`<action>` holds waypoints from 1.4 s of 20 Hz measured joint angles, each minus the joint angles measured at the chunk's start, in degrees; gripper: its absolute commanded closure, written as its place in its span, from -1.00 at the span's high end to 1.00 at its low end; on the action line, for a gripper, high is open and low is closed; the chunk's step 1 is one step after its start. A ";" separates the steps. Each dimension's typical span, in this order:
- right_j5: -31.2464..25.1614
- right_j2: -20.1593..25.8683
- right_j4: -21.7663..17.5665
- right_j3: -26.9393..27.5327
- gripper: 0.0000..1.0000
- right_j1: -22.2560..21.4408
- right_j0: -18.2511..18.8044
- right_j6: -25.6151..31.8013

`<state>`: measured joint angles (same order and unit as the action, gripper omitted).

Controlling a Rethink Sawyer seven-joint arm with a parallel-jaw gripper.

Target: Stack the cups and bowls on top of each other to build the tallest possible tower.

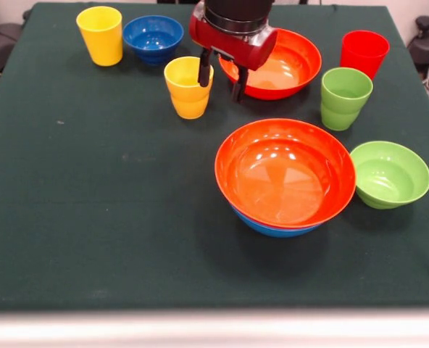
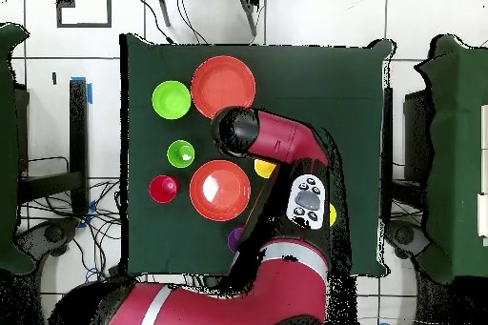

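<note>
Only the base of the tower has been laid: at lower right of centre in the front view a large glossy orange-red plastic bowl (image 1: 285,172) is nested in a large light-blue plastic bowl (image 1: 276,226), of which only a sliver of rim shows beneath.

No cup has yet been stacked. The yellow-orange stepped plastic cup (image 1: 188,88) stands on the dark green cloth worktop (image 1: 91,203) at upper centre. The black two-fingered tool (image 1: 222,77) hangs open and empty just beside it, one finger over its rim.

The red cup (image 1: 364,53), lime green cup (image 1: 344,98), yellow cup (image 1: 101,35), small dark blue bowl (image 1: 153,38), small lime green bowl (image 1: 389,174) and second orange-red bowl (image 1: 287,64) are all left standing apart.

No brand, label or legible writing can be made out.
</note>
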<state>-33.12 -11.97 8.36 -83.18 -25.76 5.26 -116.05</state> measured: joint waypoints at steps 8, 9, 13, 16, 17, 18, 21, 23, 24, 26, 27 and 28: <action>0.00 0.50 0.00 -0.02 1.00 -0.03 -0.01 0.00; 0.00 0.61 0.00 -0.02 1.00 -0.03 -0.01 0.00; 0.00 0.93 0.00 -0.02 1.00 -0.03 -0.01 0.00; 0.00 1.15 0.00 -0.02 1.00 -0.03 -0.01 0.00; 0.00 1.18 0.00 -0.02 1.00 -0.03 -0.01 0.00; 0.00 1.33 0.00 -0.02 1.00 -0.04 -0.01 0.00; 0.00 1.49 0.00 -0.02 1.00 -0.09 -0.01 0.00; 0.00 1.62 0.00 -0.08 1.00 -0.19 -0.01 0.00; 0.00 1.67 0.00 -0.12 1.00 -0.23 -0.01 0.00; 0.00 1.80 0.00 -0.26 1.00 -0.31 -0.01 0.00; 0.00 1.85 0.01 -0.32 1.00 -0.33 -0.01 0.00; 0.01 1.91 0.01 -0.44 1.00 -0.35 -0.01 0.00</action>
<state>-33.11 -10.06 8.37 -83.62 -26.12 5.25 -116.05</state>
